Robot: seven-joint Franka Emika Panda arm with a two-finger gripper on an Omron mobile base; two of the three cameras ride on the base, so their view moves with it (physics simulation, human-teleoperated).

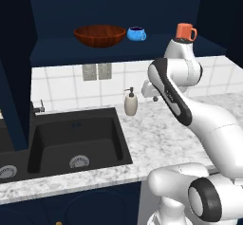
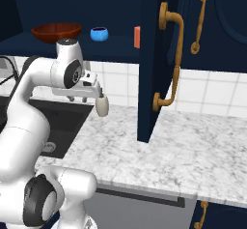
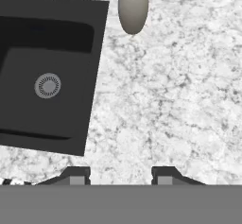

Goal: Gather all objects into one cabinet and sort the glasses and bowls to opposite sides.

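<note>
Cabinet [image 1: 57, 46] holds one bowl [image 1: 99, 35], one cup [image 1: 136, 33], one mug [image 1: 185, 32].

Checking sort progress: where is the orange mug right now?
The orange mug stands on the navy cabinet shelf, at its right end, apart from the blue cup and wooden bowl.

Legible text, labels, brands, numbers, signs: none. Soap dispenser [image 1: 131, 102], wooden bowl [image 1: 100, 35], blue cup [image 1: 136, 33], orange mug [image 1: 185, 32], cabinet [image 1: 71, 48] and counter [image 3: 179, 100] all unmarked.

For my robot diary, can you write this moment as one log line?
gripper: open, over counter | wooden bowl, blue cup, orange mug: in cabinet
</note>
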